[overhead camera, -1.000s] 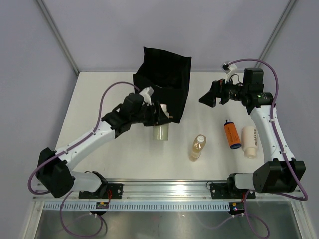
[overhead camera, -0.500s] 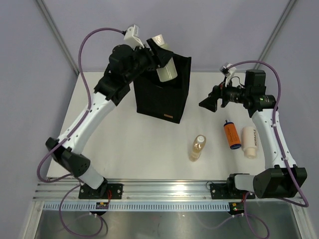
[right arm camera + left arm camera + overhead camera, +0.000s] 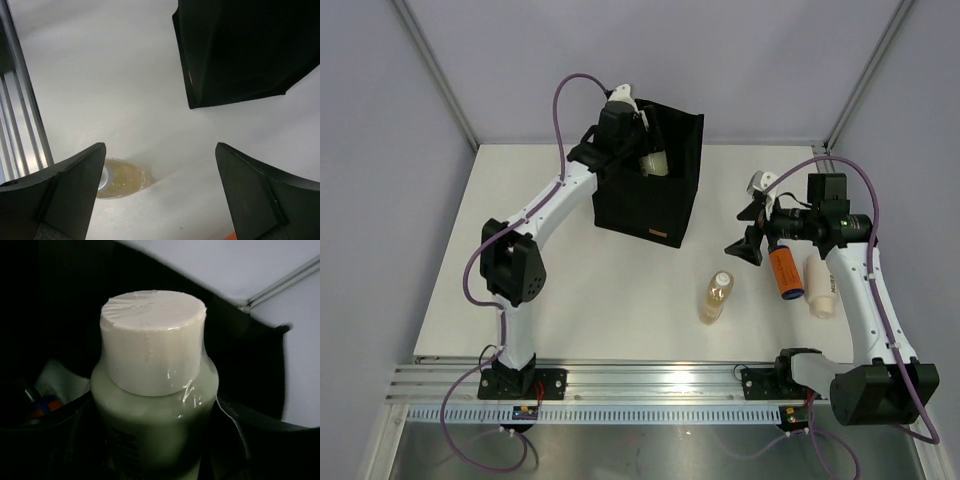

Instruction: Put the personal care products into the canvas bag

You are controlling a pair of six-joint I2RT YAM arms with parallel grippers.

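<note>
Olive-green bottle (image 3: pixel 654 160) hangs in the canvas bag's (image 3: pixel 655 212) mouth, pinched by the left gripper (image 3: pixel 642 150). Only the left wrist camera shows its cream cap and an orange-and-blue item (image 3: pixel 42 406) deep inside. The right gripper (image 3: pixel 744 242) hovers spread above the amber bottle (image 3: pixel 716 298).

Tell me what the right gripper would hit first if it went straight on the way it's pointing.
Likely the bare table: the open right gripper aims between the amber bottle and the canvas bag, though depth is unclear.
</note>
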